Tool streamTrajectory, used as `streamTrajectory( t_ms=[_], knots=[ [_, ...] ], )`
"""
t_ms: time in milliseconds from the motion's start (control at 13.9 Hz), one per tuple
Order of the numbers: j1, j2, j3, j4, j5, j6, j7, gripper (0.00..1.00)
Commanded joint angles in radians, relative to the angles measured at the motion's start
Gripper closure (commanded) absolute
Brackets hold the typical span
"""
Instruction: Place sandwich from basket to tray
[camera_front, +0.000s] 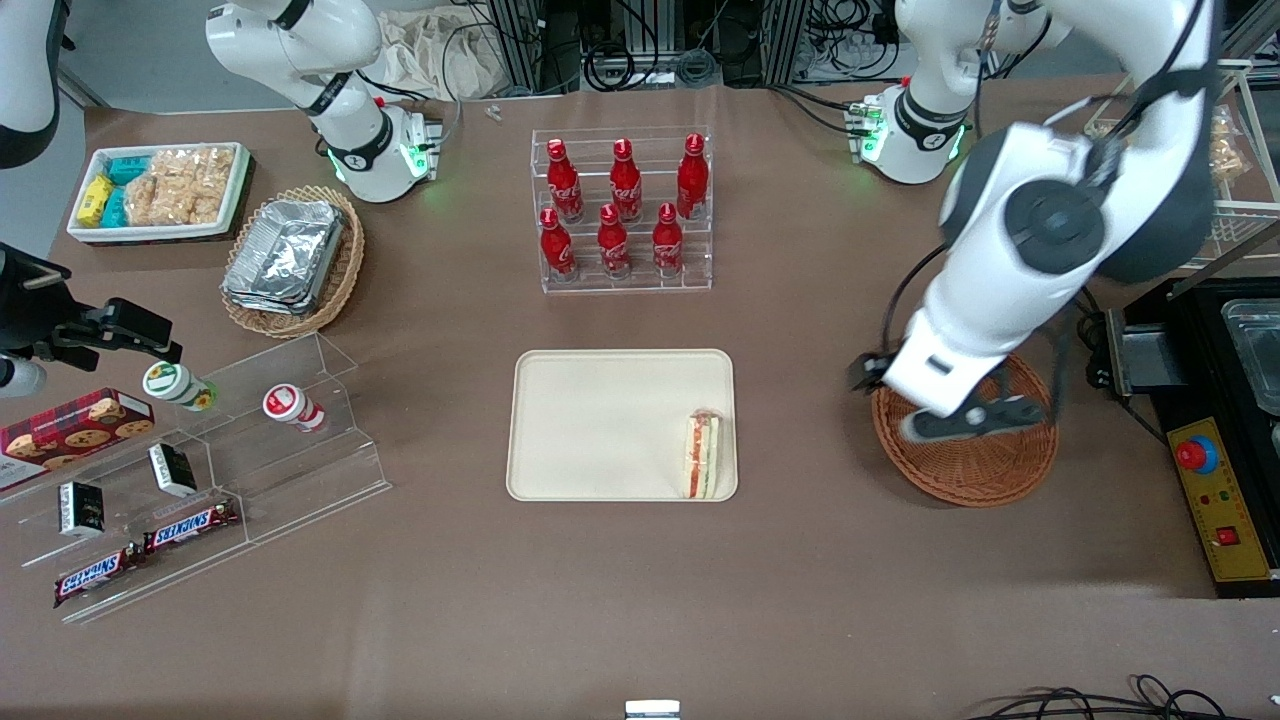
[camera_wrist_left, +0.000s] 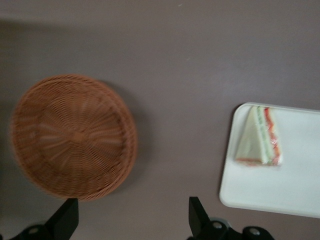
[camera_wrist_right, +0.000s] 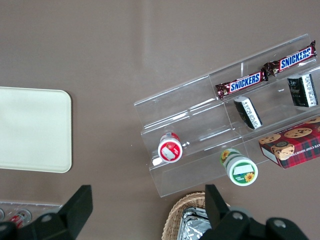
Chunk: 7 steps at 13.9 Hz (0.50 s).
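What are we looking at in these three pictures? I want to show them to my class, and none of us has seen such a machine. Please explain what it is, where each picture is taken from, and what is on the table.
These are two white robot arms fixed to a brown table. One picture looks at them from the front; the other two come from cameras on the arms' wrists, looking down.

Only one arm works. Its gripper, a two-fingered hand, hovers over a round wicker basket. Its fingers are open and hold nothing. The basket has nothing in it.

The sandwich lies on the cream tray, at the edge nearest the basket.

Also there: red bottles in a clear rack, foil trays, a bin of snack packets and chocolate bars.
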<state>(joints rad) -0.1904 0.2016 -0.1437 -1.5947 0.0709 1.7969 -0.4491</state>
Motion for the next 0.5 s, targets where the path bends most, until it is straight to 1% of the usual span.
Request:
streamTrajectory(
  t_ms=[0,144,432],
  knots=[
    [0.101,-0.086,-0.007,-0.041,-0.04,-0.048,0.152,0.01],
    [0.16,-0.113,-0.008,-0.039,-0.042,-0.092,0.236,0.01],
    [0.235,-0.122,-0.007,-0.022,-0.045,-0.105,0.386,0.02]
  ],
)
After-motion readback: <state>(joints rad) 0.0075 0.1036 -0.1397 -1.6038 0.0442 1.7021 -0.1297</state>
